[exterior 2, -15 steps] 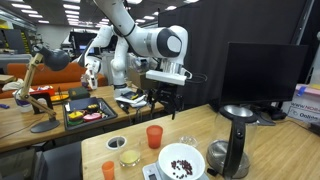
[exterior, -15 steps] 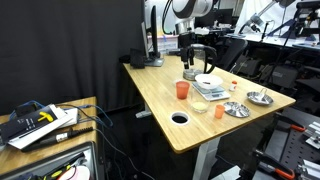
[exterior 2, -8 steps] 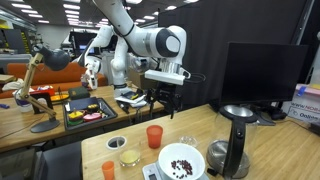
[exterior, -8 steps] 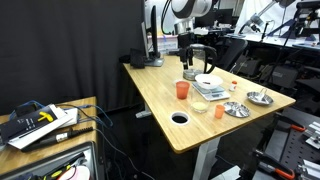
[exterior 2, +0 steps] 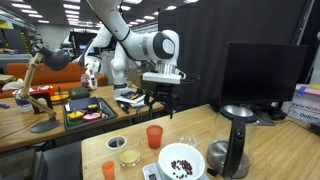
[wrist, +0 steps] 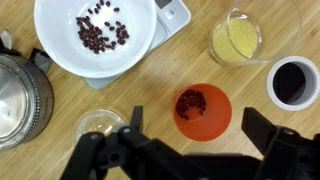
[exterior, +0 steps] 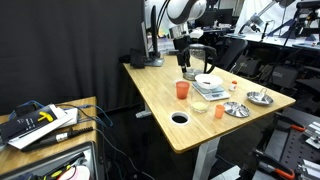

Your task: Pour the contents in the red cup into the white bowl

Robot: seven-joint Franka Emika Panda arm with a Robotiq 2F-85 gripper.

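Note:
The red cup (wrist: 202,110) stands upright on the wooden table, with dark red beans in its bottom. It shows in both exterior views (exterior: 182,90) (exterior 2: 154,136). The white bowl (wrist: 62,52) holds several dark beans and sits on a white scale beside the cup (exterior 2: 181,160) (exterior: 209,83). My gripper (wrist: 198,122) is open and empty. It hangs well above the cup, with one finger on each side of it in the wrist view (exterior 2: 161,103) (exterior: 183,68).
A glass of fine yellow grains, a small empty glass (wrist: 100,125) and a glass kettle (wrist: 15,95) surround the cup. A paler orange cup (exterior 2: 108,170) and metal dishes (exterior: 236,109) also stand on the table. The table has a round hole (exterior: 180,118).
The arm has shifted slightly sideways above the table, bringing the open gripper over the red cup. No object has moved.

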